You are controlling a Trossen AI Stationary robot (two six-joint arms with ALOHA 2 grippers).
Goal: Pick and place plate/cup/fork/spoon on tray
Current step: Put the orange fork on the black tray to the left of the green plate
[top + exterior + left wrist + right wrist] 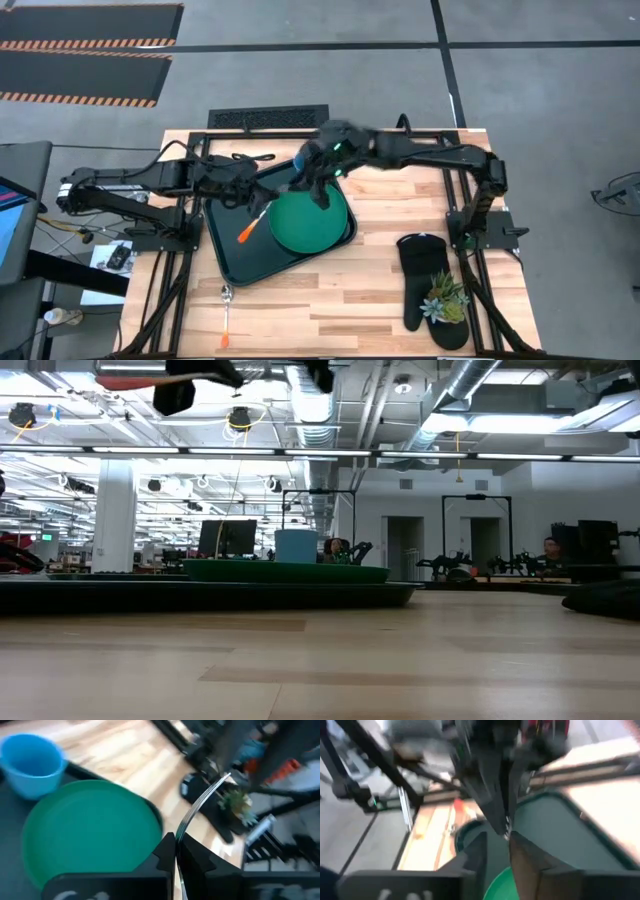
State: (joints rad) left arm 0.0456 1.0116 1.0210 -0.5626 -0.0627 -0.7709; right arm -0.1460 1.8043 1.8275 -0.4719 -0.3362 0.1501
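A: Status? B: Plate (311, 222) and cup (303, 158) on tray (222, 258); left tool (262, 203) pinching fork (252, 225) above it; right tool (322, 192) parted, empty; spoon (226, 315) still on counter (340, 300).

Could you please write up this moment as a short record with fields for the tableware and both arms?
tray: on the table's left half, holding the plate and cup
plate: green, lying flat in the tray
cup: light blue, in the tray, beside the plate
fork: clamped in the shut left end effector, tines pointing forward
spoon: on the bare table, outside the tray near the front edge
right end effector: above the tray, fingers parted, nothing between them
oven mitt: on the table's right side
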